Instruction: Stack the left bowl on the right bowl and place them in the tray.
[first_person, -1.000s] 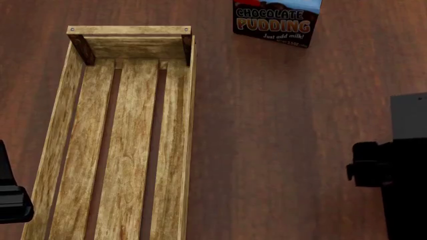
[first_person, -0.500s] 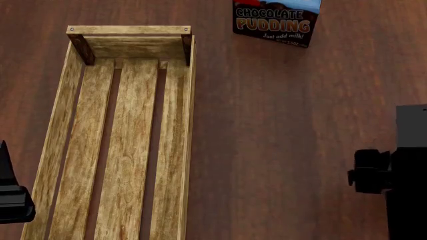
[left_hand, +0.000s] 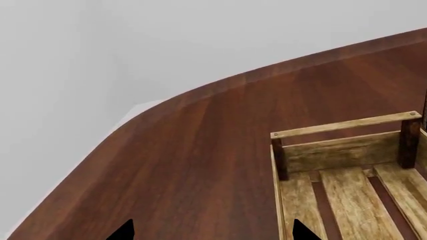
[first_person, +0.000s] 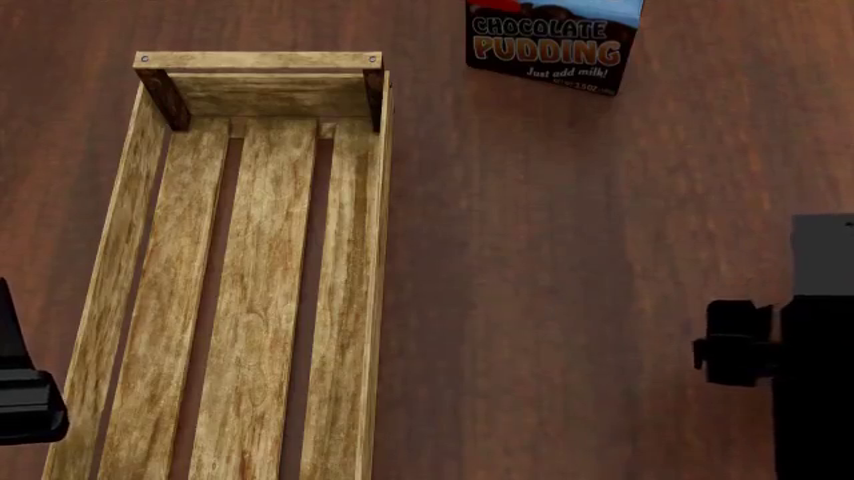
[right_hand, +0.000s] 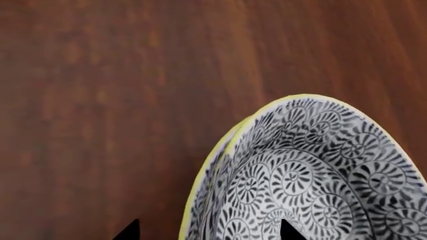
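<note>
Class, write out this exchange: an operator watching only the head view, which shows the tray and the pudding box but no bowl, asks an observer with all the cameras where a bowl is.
Operator: No bowl in my view. Where is one?
Observer: The right wrist view shows a black-and-white patterned bowl with a yellow rim, on the table.
Operator: Has the right gripper got it?
Observer: No. The right gripper is open, its fingertips set apart, one outside the rim and one over the bowl's inside.
</note>
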